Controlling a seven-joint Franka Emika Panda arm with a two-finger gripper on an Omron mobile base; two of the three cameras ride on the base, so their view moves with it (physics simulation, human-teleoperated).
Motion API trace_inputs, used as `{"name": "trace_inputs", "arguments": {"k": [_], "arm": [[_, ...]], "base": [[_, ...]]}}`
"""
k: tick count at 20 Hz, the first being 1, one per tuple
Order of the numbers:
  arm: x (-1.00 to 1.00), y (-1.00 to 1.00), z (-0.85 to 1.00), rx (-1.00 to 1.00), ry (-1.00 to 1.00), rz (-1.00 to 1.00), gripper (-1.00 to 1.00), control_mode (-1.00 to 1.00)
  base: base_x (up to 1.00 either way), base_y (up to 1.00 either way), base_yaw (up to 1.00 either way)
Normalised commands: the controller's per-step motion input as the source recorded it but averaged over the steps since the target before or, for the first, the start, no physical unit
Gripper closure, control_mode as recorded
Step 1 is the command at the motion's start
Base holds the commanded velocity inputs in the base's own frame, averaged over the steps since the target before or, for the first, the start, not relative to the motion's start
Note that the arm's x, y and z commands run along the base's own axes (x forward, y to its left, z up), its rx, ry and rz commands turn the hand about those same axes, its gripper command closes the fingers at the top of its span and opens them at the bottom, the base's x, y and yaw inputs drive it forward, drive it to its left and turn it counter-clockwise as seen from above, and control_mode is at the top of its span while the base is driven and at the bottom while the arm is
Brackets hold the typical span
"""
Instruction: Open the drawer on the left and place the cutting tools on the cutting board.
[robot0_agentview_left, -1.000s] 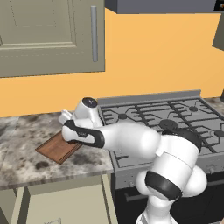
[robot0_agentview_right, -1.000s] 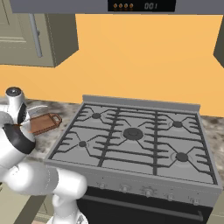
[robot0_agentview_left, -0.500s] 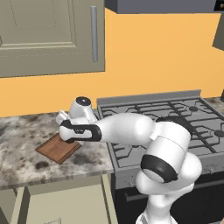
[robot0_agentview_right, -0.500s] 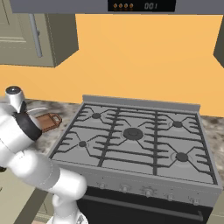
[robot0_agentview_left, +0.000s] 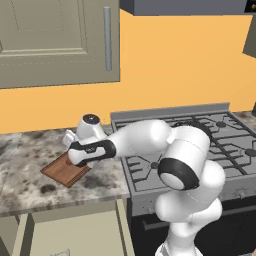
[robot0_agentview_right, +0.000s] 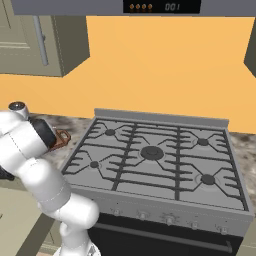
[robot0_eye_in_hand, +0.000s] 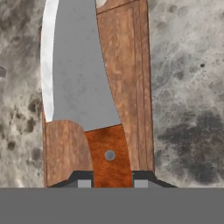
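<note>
**Knife held over the cutting board, ready to set down**

The reddish-brown-handled knife (robot0_eye_in_hand: 107, 155) hangs directly above the cutting board (robot0_eye_in_hand: 131, 87), its broad silver blade running along the board's length. The gripper (robot0_eye_in_hand: 109, 183) is clamped on the knife's handle, fingers snug against both sides. The placing step looks under way; next comes lowering onto the board, then letting go. The board lies on the marbled counter (robot0_agentview_left: 30, 175), left of the stove (robot0_agentview_left: 200, 140); the opened drawer (robot0_agentview_left: 75, 232) sits below the board.

Even, bright rendered light; soft shadows, sharp.
</note>
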Motion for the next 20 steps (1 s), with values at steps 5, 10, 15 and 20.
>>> {"name": "trace_inputs", "arguments": {"k": [5,10,15,20], "arm": [[0.07,0.13,-0.23,-0.03,0.03,-0.02,1.0,-1.0],[0.08,0.15,-0.22,-0.04,0.02,-0.02,1.0,-1.0],[0.08,0.15,-0.22,-0.03,0.03,-0.02,1.0,-1.0],[0.14,0.11,-0.15,-0.01,0.0,-0.02,1.0,-1.0]], "base": [[0.0,0.0,0.0],[0.0,0.0,0.0],[0.0,0.0,0.0],[0.0,0.0,0.0]]}}
